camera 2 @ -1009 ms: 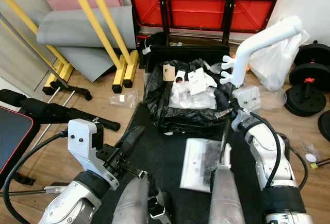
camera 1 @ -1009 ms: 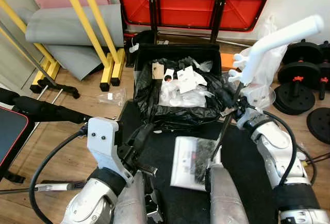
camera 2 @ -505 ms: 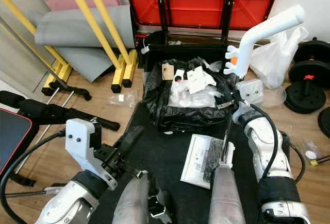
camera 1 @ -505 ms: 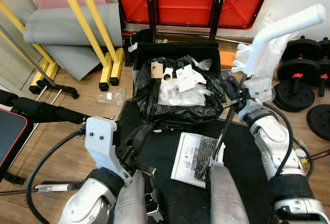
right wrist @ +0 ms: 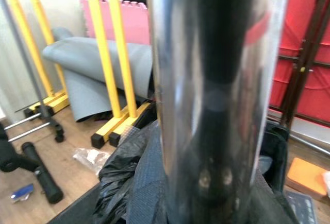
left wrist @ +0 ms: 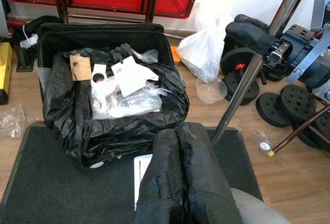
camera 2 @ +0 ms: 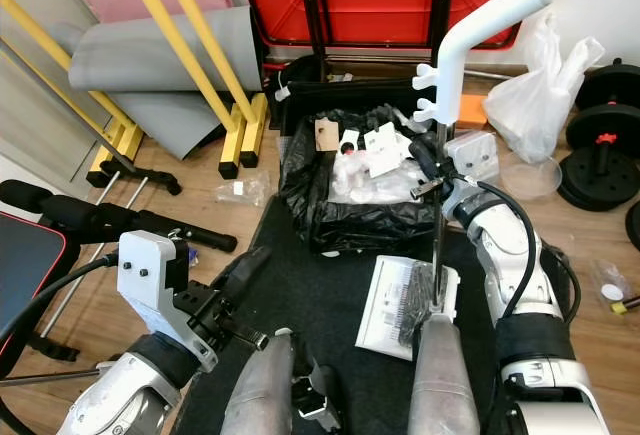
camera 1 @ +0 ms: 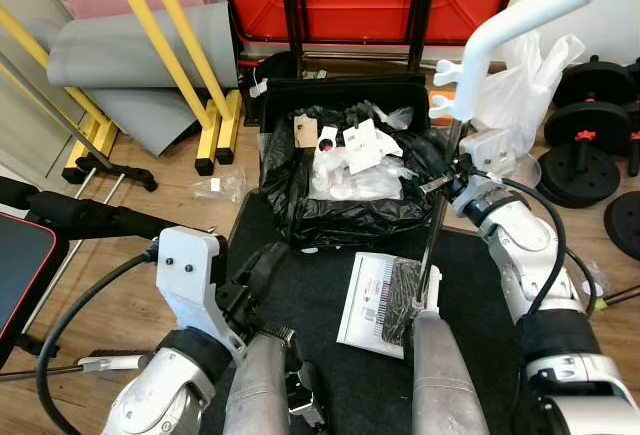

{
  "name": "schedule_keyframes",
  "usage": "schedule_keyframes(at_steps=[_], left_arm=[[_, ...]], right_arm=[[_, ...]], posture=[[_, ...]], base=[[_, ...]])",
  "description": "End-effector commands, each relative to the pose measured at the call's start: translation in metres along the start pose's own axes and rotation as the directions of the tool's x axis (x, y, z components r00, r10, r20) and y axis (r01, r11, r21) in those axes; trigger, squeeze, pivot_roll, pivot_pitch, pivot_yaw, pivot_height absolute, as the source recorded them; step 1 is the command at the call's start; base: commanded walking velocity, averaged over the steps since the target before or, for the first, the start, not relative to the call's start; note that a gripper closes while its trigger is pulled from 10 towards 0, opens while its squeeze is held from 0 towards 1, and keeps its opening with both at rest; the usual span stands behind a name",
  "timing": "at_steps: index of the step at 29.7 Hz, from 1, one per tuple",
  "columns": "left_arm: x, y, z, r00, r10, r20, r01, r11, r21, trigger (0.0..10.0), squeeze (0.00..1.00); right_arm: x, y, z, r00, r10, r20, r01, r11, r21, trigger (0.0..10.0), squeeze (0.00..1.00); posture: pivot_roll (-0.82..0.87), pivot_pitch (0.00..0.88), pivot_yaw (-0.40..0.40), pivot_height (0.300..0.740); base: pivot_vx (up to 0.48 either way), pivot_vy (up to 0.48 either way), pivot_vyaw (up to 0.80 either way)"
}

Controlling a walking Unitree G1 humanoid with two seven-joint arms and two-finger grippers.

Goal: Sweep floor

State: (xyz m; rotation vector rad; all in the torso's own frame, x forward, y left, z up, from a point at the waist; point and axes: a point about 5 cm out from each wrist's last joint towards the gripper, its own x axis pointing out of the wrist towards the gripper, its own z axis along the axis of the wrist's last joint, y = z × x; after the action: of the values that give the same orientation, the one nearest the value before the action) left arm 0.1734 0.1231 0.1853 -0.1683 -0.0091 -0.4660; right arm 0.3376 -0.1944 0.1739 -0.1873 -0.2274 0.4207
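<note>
Item 1: left gripper [left wrist: 183, 175], one, nearest at 7 o'clock; fingers pressed together, holding nothing.

Item 2: broom [camera 2: 437, 170], one; chrome shaft with white bent handle, upright at 2 o'clock, bristle head on the black mat [camera 1: 310, 295]. Right gripper [camera 2: 432, 177] clamped around the shaft; the right wrist view shows that shaft close up, fingers closed on it.

Item 3: printed sheet [camera 1: 368, 290], one, on the mat under the broom head; print too small to read.

Item 4: black-bagged bin [camera 1: 345, 175], one, at 12 o'clock, just beyond the mat, holding white wrappers and one brown card; no legible labels.

Item 5: clear plastic bags, two: one [camera 1: 222, 187] on the floor at 10 o'clock, one white [camera 1: 525, 90] at 2 o'clock.

Item 6: weight plates [left wrist: 289, 100], several, count uncertain; the left wrist view adds one clear cup [left wrist: 210, 89].

Item 7: yellow frame [camera 1: 165, 45], grey mat roll [camera 1: 130, 50], red panel [camera 1: 360, 0], farthest.
</note>
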Motion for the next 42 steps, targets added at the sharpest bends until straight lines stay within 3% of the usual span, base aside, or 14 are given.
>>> schedule_keyframes(at_steps=[1, 2, 12, 15, 16, 18, 19, 20, 21, 22, 27, 30, 37, 42], left_arm=[[-0.004, -0.001, -0.001, 0.999, -0.027, -0.020, 0.028, 1.000, 0.008, 10.0, 0.00], [-0.004, -0.001, -0.001, 0.999, -0.029, -0.024, 0.029, 1.000, 0.010, 10.0, 0.00], [-0.003, 0.000, -0.002, 0.999, -0.034, -0.030, 0.034, 0.999, 0.010, 10.0, 0.00], [0.000, 0.001, -0.003, 0.999, -0.036, -0.029, 0.037, 0.999, 0.005, 10.0, 0.00], [0.000, 0.001, -0.003, 0.999, -0.039, -0.029, 0.039, 0.999, 0.004, 10.0, 0.00], [0.000, 0.001, -0.003, 0.999, -0.039, -0.029, 0.039, 0.999, 0.004, 10.0, 0.00], [0.001, 0.000, -0.004, 0.999, -0.042, -0.030, 0.042, 0.999, 0.004, 10.0, 0.00], [0.001, 0.000, -0.004, 0.999, -0.042, -0.030, 0.042, 0.999, 0.004, 10.0, 0.00], [0.002, 0.000, -0.005, 0.999, -0.045, -0.031, 0.045, 0.999, 0.006, 10.0, 0.00], [0.002, 0.001, -0.006, 0.999, -0.044, -0.031, 0.044, 0.999, 0.004, 10.0, 0.00], [0.003, 0.001, -0.006, 0.999, -0.043, -0.031, 0.043, 0.999, 0.001, 10.0, 0.00], [0.005, 0.002, -0.008, 0.998, -0.048, -0.028, 0.048, 0.999, -0.004, 10.0, 0.00], [0.010, 0.001, -0.011, 0.998, -0.061, -0.026, 0.061, 0.998, 0.005, 10.0, 0.00], [0.012, 0.004, -0.012, 0.998, -0.048, -0.027, 0.048, 0.999, 0.007, 10.0, 0.00]], right_arm=[[0.002, 0.009, -0.004, 0.999, 0.045, 0.007, -0.045, 0.999, 0.025, 5.2, 0.00], [0.000, 0.008, -0.006, 0.998, 0.063, -0.015, -0.063, 0.998, 0.002, 10.0, 1.00], [-0.013, 0.002, -0.014, 0.997, 0.055, -0.061, -0.058, 0.997, -0.053, 10.0, 1.00], [-0.027, -0.005, -0.023, 0.994, 0.028, -0.110, -0.037, 0.996, -0.082, 10.0, 1.00], [-0.037, -0.006, -0.031, 0.987, 0.028, -0.161, -0.045, 0.994, -0.100, 10.0, 0.94], [-0.037, -0.006, -0.031, 0.987, 0.028, -0.161, -0.045, 0.994, -0.100, 10.0, 0.94], [-0.048, -0.008, -0.040, 0.976, 0.015, -0.218, -0.039, 0.994, -0.106, 10.0, 0.71], [-0.048, -0.008, -0.040, 0.976, 0.015, -0.218, -0.039, 0.994, -0.106, 10.0, 0.71], [-0.060, -0.007, -0.051, 0.959, 0.001, -0.285, -0.033, 0.994, -0.108, 10.0, 0.07], [-0.078, -0.003, -0.063, 0.936, -0.013, -0.352, -0.024, 0.995, -0.101, 10.0, 0.00], [-0.091, 0.000, -0.070, 0.919, -0.027, -0.393, -0.008, 0.996, -0.086, 10.0, 0.00], [-0.112, 0.003, -0.085, 0.883, -0.069, -0.464, 0.040, 0.997, -0.071, 10.0, 0.00], [-0.132, 0.010, -0.103, 0.830, -0.098, -0.548, 0.085, 0.995, -0.048, 10.0, 0.00], [-0.136, 0.023, -0.103, 0.822, -0.068, -0.566, 0.079, 0.997, -0.004, 10.0, 0.00]], posture=[[0.03, 0.281, 0.133, 0.637], [0.03, 0.278, 0.135, 0.637], [0.01, 0.270, 0.134, 0.637], [0.00, 0.264, 0.127, 0.637], [-0.01, 0.258, 0.122, 0.637], [-0.01, 0.258, 0.122, 0.637], [-0.02, 0.252, 0.114, 0.637], [-0.02, 0.252, 0.114, 0.637], [-0.02, 0.246, 0.106, 0.637], [-0.04, 0.238, 0.099, 0.637], [-0.04, 0.237, 0.098, 0.637], [-0.07, 0.220, 0.092, 0.637], [-0.08, 0.198, 0.079, 0.637], [-0.10, 0.184, 0.072, 0.637]], base=[[0.000, 0.000, 0.00], [0.000, 0.000, 0.00], [0.000, 0.000, 0.00], [0.000, 0.000, 0.00], [0.000, 0.000, 0.00], [0.000, 0.000, 0.00], [0.000, 0.000, 0.00], [0.000, 0.000, 0.00], [0.000, 0.000, 0.00], [0.000, 0.000, 0.00], [0.000, 0.000, 0.00], [0.000, 0.000, 0.00], [0.000, 0.000, 0.00], [0.000, 0.000, 0.00]])
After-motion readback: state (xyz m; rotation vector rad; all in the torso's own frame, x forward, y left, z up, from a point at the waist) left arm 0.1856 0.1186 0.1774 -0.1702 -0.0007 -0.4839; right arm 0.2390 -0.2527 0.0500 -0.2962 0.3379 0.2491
